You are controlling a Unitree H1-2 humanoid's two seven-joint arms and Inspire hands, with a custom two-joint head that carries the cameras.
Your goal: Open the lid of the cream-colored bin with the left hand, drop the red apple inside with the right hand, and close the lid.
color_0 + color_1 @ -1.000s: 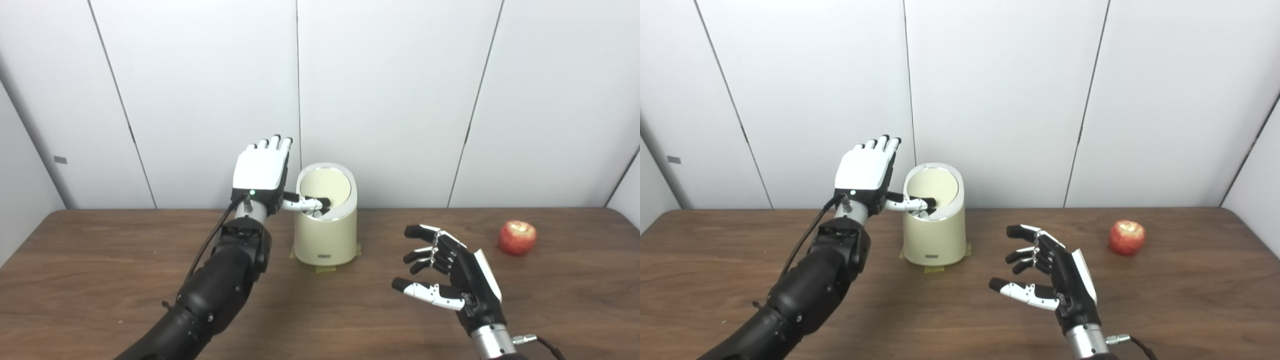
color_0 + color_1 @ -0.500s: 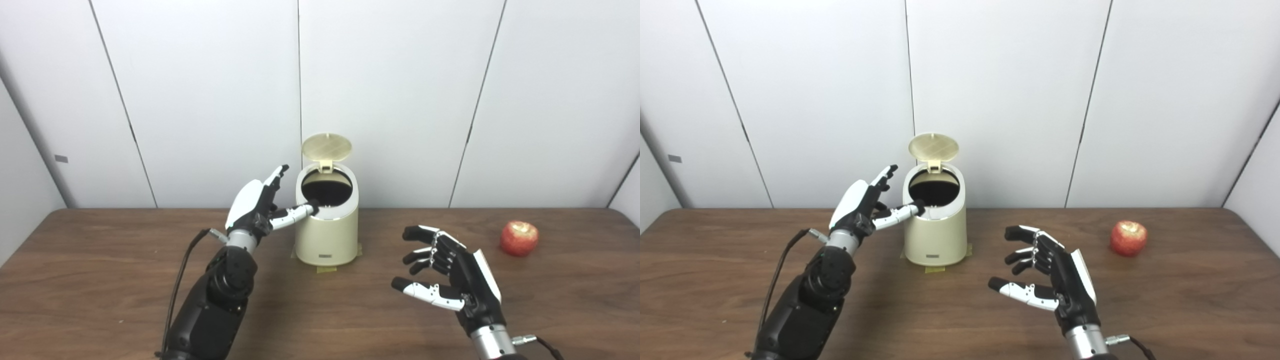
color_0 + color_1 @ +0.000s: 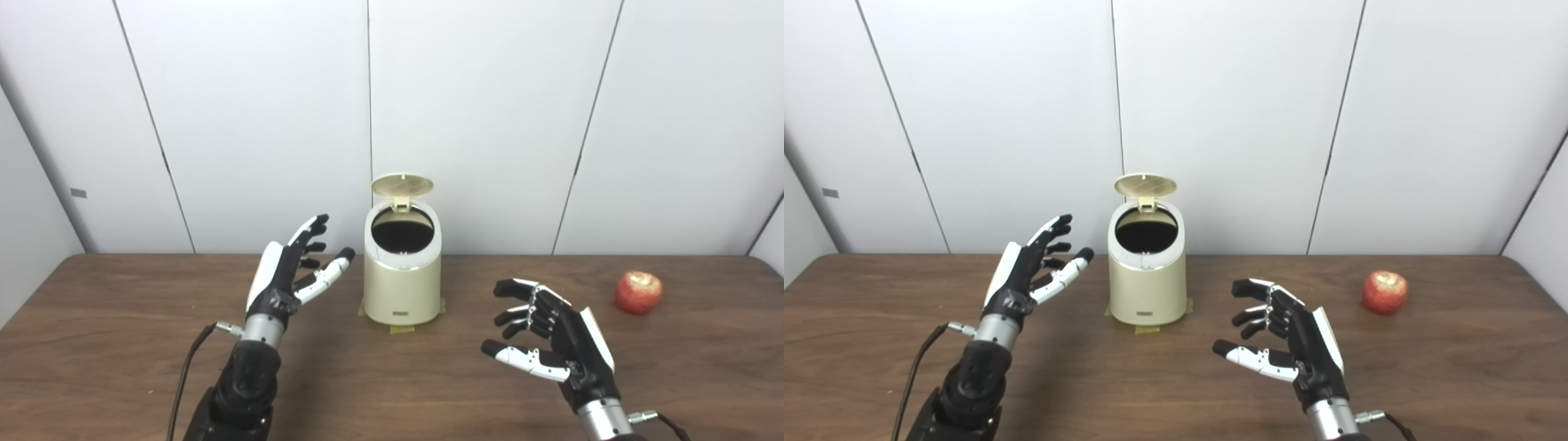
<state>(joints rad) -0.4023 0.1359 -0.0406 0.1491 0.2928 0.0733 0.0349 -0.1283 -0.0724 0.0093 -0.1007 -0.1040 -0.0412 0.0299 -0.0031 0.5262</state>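
Note:
The cream-colored bin (image 3: 402,288) stands at the back middle of the table. Its round lid (image 3: 402,184) is swung up on the rear hinge, and the dark opening shows. My left hand (image 3: 288,275) is open and empty, just left of the bin and clear of it. The red apple (image 3: 638,292) lies on the table at the far right. My right hand (image 3: 554,349) is open and empty, hovering right of the bin and well left of the apple.
The brown wooden table (image 3: 392,380) meets a white panelled wall (image 3: 490,122) close behind the bin. Yellow tape (image 3: 401,329) shows under the bin's base. A cable (image 3: 184,380) runs from my left wrist.
The lid was shut with my left thumb on it; it sprang up. My left hand has drawn back left and down, away from the bin. The right hand and apple stayed put.

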